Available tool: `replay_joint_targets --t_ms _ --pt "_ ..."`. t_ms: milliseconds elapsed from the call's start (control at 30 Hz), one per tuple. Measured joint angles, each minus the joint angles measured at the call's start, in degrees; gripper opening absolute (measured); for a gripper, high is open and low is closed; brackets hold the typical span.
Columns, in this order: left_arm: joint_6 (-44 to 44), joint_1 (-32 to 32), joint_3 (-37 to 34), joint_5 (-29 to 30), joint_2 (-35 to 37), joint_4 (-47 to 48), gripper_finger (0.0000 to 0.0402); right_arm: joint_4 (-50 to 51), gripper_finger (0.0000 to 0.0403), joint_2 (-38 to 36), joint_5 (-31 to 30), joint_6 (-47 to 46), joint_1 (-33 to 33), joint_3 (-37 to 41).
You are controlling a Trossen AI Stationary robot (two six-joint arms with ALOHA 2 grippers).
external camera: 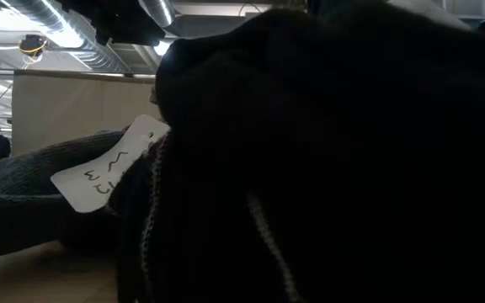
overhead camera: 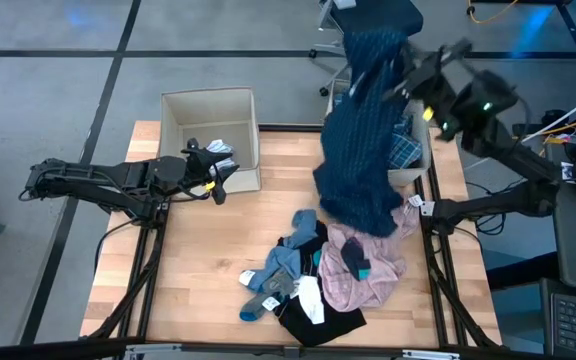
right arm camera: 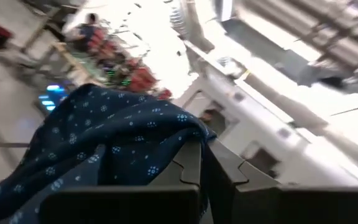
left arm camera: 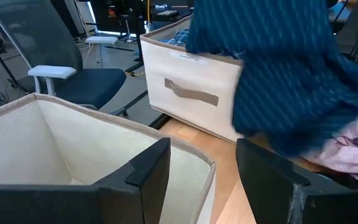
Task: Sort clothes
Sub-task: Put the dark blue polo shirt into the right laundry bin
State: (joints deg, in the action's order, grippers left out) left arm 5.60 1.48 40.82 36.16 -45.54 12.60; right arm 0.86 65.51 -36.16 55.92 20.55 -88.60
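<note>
Dark fabric (external camera: 327,168) fills most of the low view, hiding much of the table. The lifted navy dotted garment (overhead camera: 363,150) covers most of the right box (overhead camera: 408,178). The paper tag's (external camera: 112,172) handwriting is unreadable.

Two beige fabric boxes sit at the far side of the wooden table (overhead camera: 208,260): left box (overhead camera: 208,105); right box (left arm camera: 191,93); office chair (left arm camera: 73,74) behind.

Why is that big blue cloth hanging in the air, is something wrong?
Nothing is broken. The right gripper is shut on the navy garment, holding it up over the right box. The low view is mostly blocked by dark cloth close to the camera. The left gripper waits open by the left box.
</note>
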Motion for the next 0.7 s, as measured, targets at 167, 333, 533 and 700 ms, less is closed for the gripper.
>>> replay_joint_targets --t_ms 167,333,533,700 --pt "0.0 0.0 0.0 0.0 0.0 0.0 0.0175 1.3 0.0009 7.2 2.5 7.6 3.6 -16.0" --pt "0.0 0.0 0.0 0.0 0.0 0.0 0.0175 4.0 0.0009 14.7 7.1 10.8 6.6 -33.5" --pt "0.0 0.0 0.0 0.0 0.0 0.1 0.0175 -3.8 0.0009 21.7 13.9 17.7 9.0 -44.7" --pt "-0.1 -0.1 0.0 0.0 0.0 0.2 0.0175 -11.3 0.0009 22.4 19.3 21.6 12.1 -42.9"
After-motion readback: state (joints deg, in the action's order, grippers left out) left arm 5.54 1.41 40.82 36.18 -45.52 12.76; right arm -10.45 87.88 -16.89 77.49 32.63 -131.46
